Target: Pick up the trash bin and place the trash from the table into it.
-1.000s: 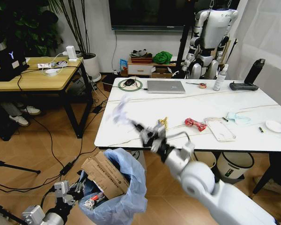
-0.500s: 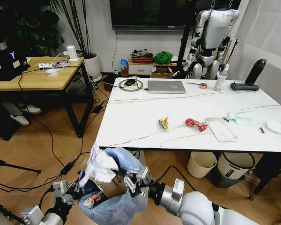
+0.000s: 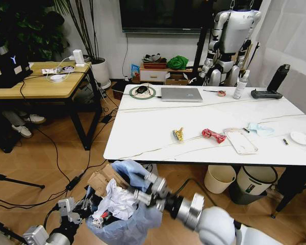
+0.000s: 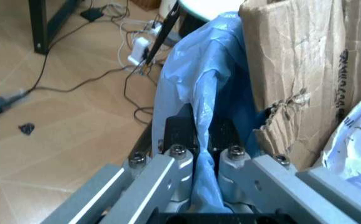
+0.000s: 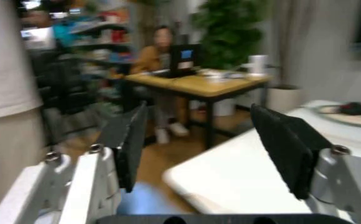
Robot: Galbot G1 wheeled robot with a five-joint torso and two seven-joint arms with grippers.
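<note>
The trash bin (image 3: 123,220) is held off the floor below the table's (image 3: 158,127) near edge, its rim clamped by the left gripper (image 3: 87,208). Just above the bin, the right gripper (image 3: 141,186) is held with fingers spread, over crumpled tissue (image 3: 120,201) and cardboard (image 3: 103,179). Wrappers (image 3: 212,135) are left farther back on the table.

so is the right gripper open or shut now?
Open. The right gripper has its fingers spread, nothing between them, above the trash bin.

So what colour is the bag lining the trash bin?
Light blue, translucent and crinkly. The trash bin liner shows best in the left wrist view.
</note>
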